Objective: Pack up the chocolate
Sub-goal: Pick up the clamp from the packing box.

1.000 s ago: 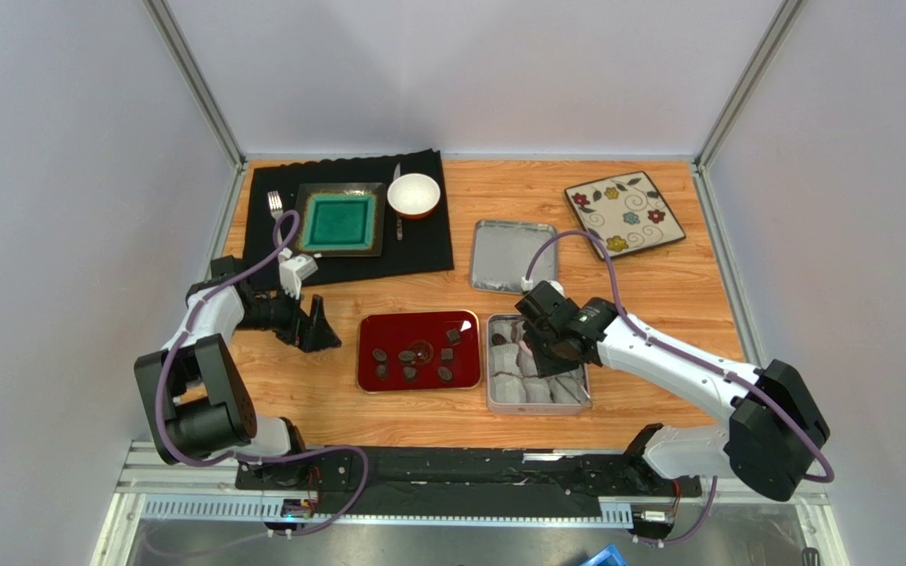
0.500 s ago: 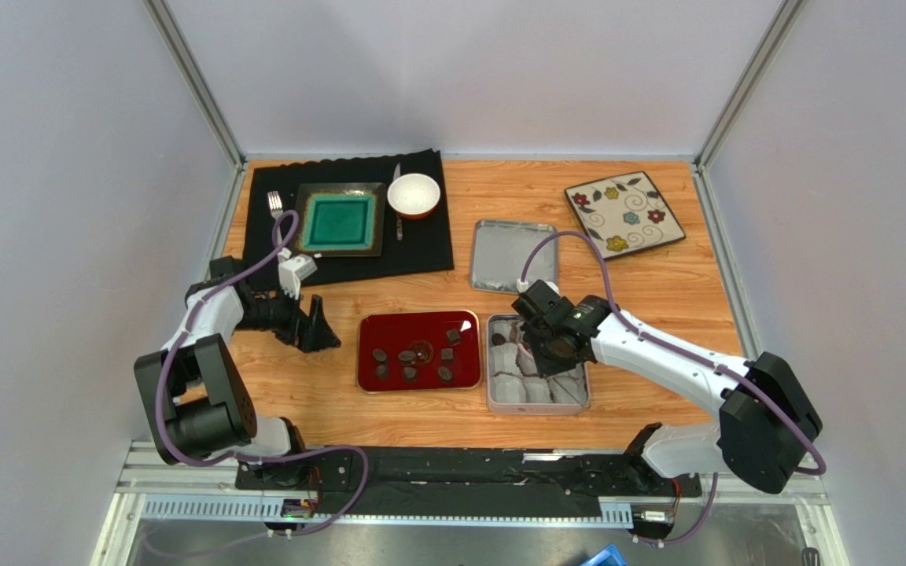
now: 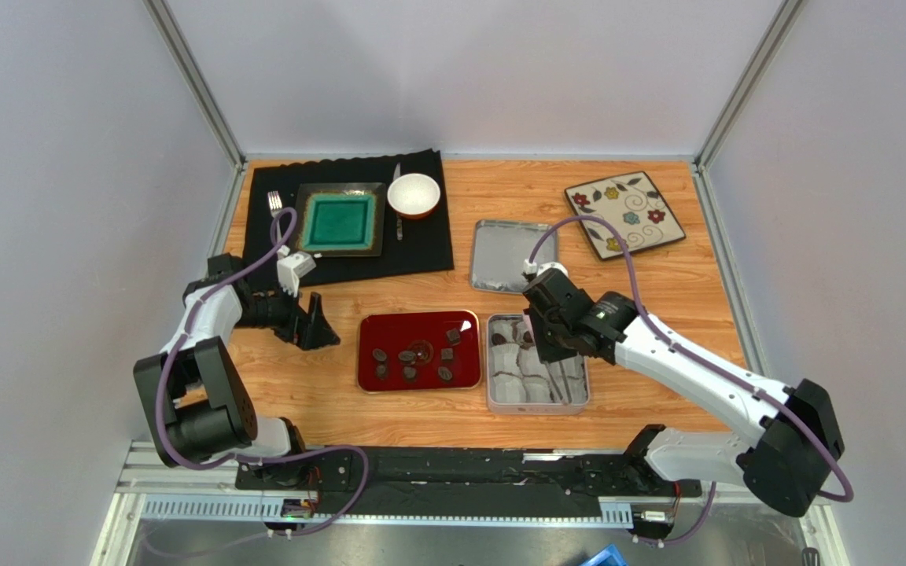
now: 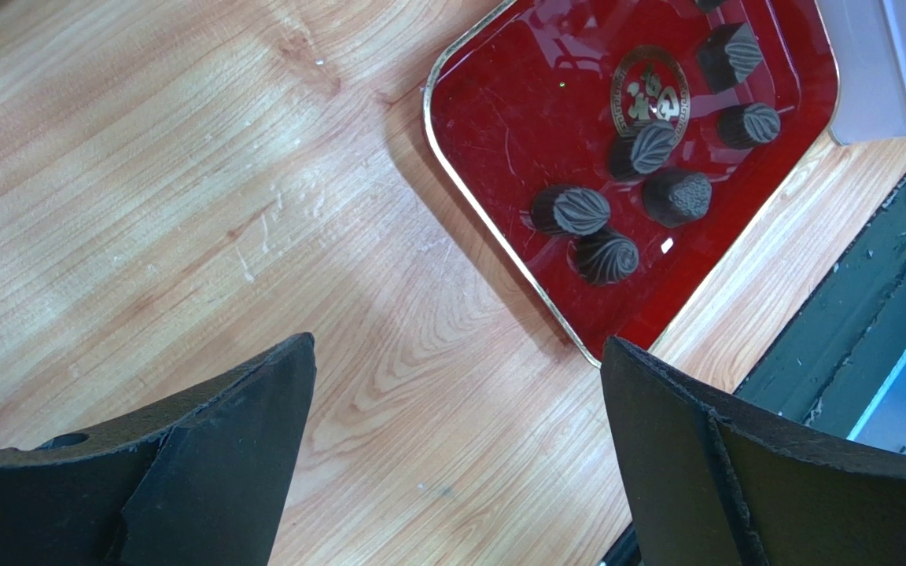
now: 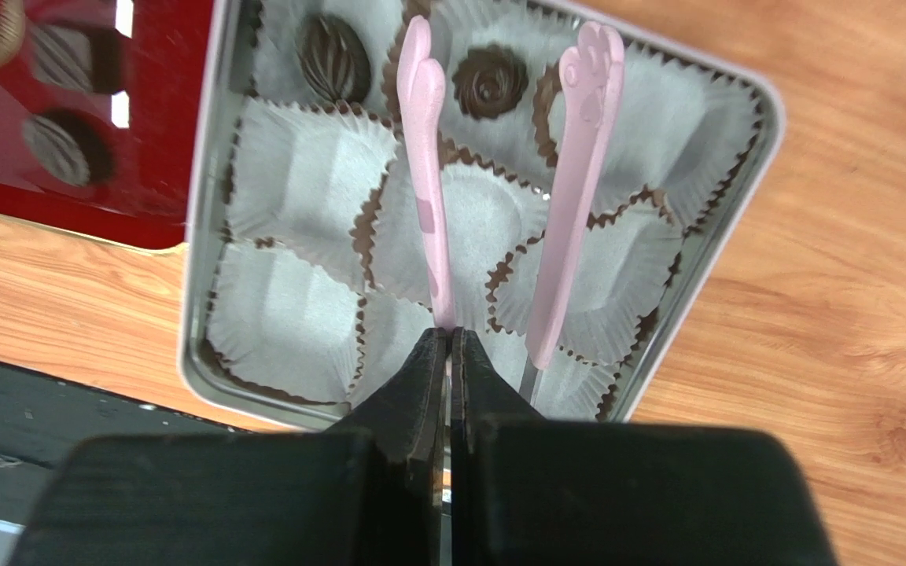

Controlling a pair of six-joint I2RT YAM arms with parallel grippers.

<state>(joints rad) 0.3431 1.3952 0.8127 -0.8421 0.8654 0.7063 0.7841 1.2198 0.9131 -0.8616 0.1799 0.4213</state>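
Several dark chocolate pieces (image 3: 411,356) (image 4: 641,189) lie on the red tray (image 3: 375,328) (image 4: 505,130). The silver tin (image 3: 491,389) (image 5: 204,236) beside it is lined with white paper cups, and two chocolates (image 5: 334,57) sit in its far cups. Pink tongs (image 5: 576,177) are held over the cups with their arms spread and nothing between the tips. My right gripper (image 5: 447,336) (image 3: 537,344) hovers over the tin, shut, and one tong arm is gripped between its tips. My left gripper (image 4: 455,344) (image 3: 316,330) is open over bare wood left of the tray.
The tin's lid (image 3: 513,254) lies behind the tin. A floral plate (image 3: 623,215) is at the back right. A black mat (image 3: 422,254) at the back left carries a green plate (image 3: 340,221), a white bowl (image 3: 413,195) and a fork (image 3: 275,203).
My right gripper has closed fully and its wrist has risen a little over the tin. The left arm has not moved.
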